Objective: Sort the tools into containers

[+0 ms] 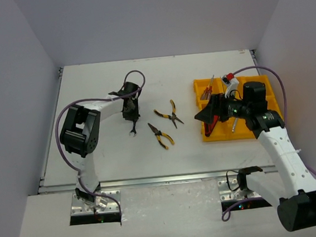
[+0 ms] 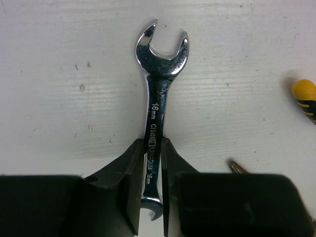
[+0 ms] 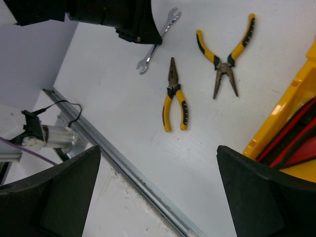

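One silver open-end wrench [image 2: 158,113] lies left of centre on the white table top [image 1: 105,151], well apart from the yellow organiser tray [image 1: 199,83]. Its polished shank is stamped "16mm"; further lettering beginning "CHROM" runs down between the fingers and is partly hidden. One forked head points away from the wrist camera, and the smaller end pokes out behind the fingers.

The left gripper [image 2: 153,144] has its black fingers pressed against both sides of the shank, pinching it low down.

To the wrench's right lie two yellow-and-black needle-nose tools: the near pliers [image 1: 161,135] and the far pliers [image 1: 169,113], close together but not touching, with bare table around them.

The right gripper [image 3: 158,195] hangs over the tray's left compartments, fingers spread wide and holding nothing. A red-and-black tool [image 3: 296,143] shows inside the tray beneath it.

A metal rail [image 3: 123,168] edges the near side of the table, and plain grey walls close in the other three sides.
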